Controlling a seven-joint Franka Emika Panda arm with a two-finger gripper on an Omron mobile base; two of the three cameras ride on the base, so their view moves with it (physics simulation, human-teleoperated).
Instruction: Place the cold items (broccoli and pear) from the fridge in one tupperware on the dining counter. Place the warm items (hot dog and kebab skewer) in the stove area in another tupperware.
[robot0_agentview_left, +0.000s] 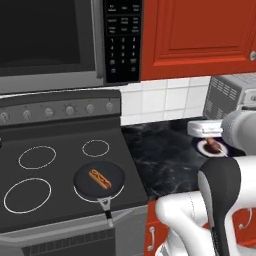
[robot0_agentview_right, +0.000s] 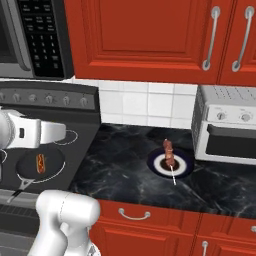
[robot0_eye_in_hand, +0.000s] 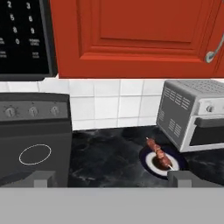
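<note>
Right now the gripper (robot0_eye_in_hand: 112, 178) hangs open and empty above the counter (robot0_eye_in_hand: 109, 157) — kebab skewer (robot0_eye_in_hand: 158, 153) at its two o'clock, on a plate (robot0_eye_in_hand: 151, 162) — hot dog (robot0_agentview_left: 100, 178) in the pan (robot0_agentview_left: 99, 180).

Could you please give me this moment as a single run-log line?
gripper: open, holding nothing | hot dog: in pan on stove | kebab skewer: on plate, counter

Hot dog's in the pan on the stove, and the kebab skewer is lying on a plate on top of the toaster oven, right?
Not quite. The kebab skewer lies on its plate on the black counter, beside the toaster oven, as the right base view shows. The hot dog is in the pan.
</note>
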